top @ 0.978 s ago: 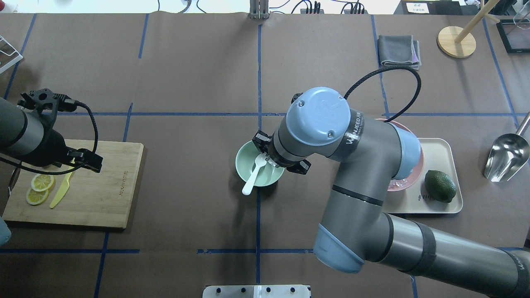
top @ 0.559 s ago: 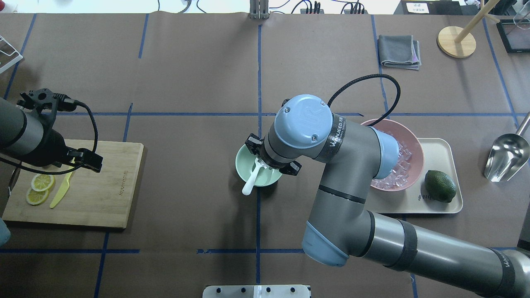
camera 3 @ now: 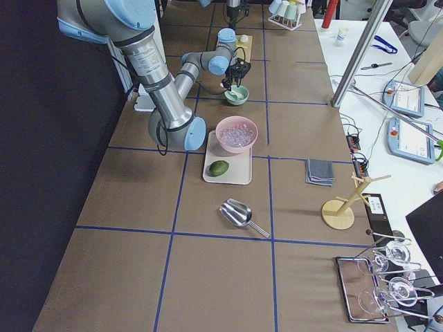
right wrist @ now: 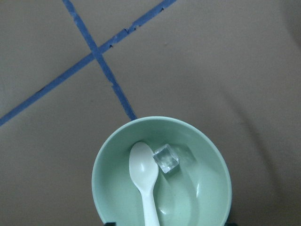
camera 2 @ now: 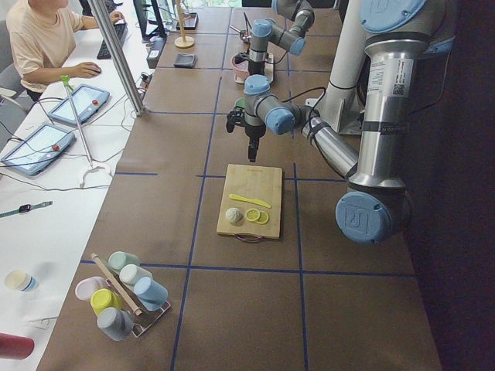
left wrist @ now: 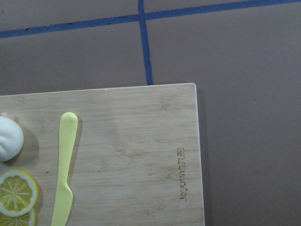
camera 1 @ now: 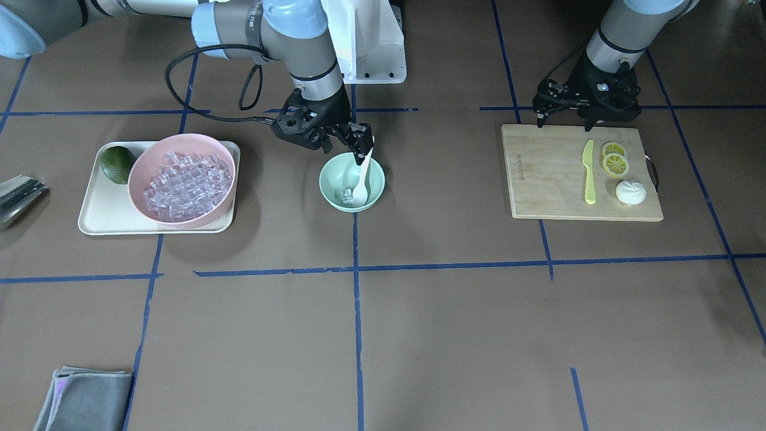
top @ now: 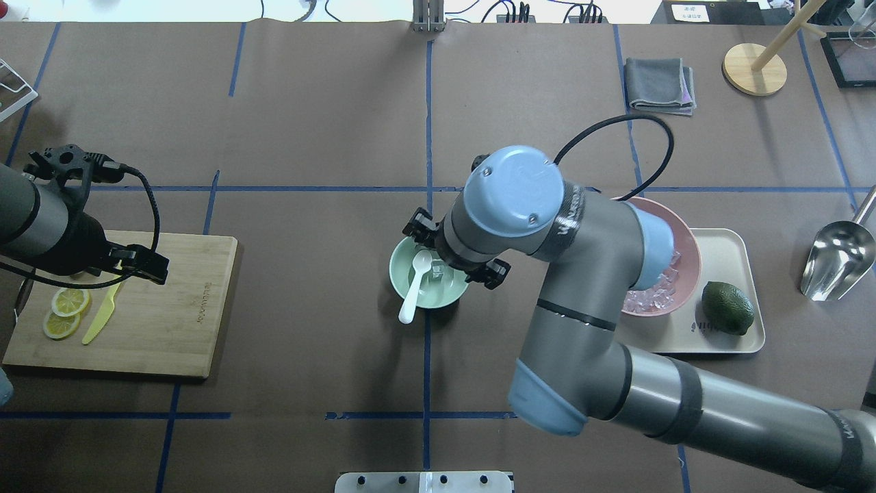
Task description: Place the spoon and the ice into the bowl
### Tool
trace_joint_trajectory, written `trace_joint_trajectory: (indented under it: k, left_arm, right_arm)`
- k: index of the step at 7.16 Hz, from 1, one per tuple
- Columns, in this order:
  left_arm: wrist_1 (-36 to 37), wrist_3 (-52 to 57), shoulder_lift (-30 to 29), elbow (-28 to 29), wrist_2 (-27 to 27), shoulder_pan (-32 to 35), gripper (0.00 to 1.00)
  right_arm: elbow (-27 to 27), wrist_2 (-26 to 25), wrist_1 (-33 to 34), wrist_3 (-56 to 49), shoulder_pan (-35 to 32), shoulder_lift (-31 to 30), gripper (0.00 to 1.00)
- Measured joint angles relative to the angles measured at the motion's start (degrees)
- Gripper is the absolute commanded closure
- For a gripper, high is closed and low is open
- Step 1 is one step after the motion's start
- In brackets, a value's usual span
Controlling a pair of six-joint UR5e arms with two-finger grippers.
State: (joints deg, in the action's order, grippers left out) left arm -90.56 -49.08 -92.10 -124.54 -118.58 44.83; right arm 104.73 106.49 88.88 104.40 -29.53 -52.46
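Note:
The mint-green bowl (top: 397, 274) stands at the table's middle; it also shows in the front view (camera 1: 328, 179) and the right wrist view (right wrist: 101, 160). The white spoon (top: 413, 294) (camera 1: 362, 179) (right wrist: 146, 174) lies in it, handle leaning over the rim toward the robot. One clear ice cube (right wrist: 166, 158) (top: 436, 270) lies in the bowl beside the spoon's head. My right gripper (camera 1: 346, 146) hovers just above the bowl, open and empty. More ice (camera 1: 179, 179) fills the pink bowl (camera 1: 140, 161). My left gripper (camera 1: 589, 114) hangs over the cutting board's near edge, open and empty.
The pink bowl sits on a beige tray (top: 725, 342) with a dark green fruit (top: 727, 308). The cutting board (top: 178, 308) holds a yellow knife (top: 100, 318), lemon slices (top: 65, 311) and a white bun (camera 1: 628, 191). A metal scoop (top: 838, 260), grey cloth (top: 660, 85) and wooden stand (top: 753, 68) lie right.
My right arm stayed over the green bowl, and its gripper opened. An ice cube now lies free in the bowl. The left arm has barely moved.

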Motion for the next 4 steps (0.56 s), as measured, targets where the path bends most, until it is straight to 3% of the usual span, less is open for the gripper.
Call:
trace_joint_trajectory:
  k: [2,4]
  left_arm:
    - [0.0,1.9,3.7,-2.1,-0.1,1.2,0.0]
    - [0.4,9.1,5.8,-2.1,-1.5,5.8,0.0]
  right_arm:
    - [13.2,7.2,5.0,-8.5,-8.1,-11.4,0.0]
    - [20.6,13.4,5.9,-25.9,-18.1,-26.1,0.0]
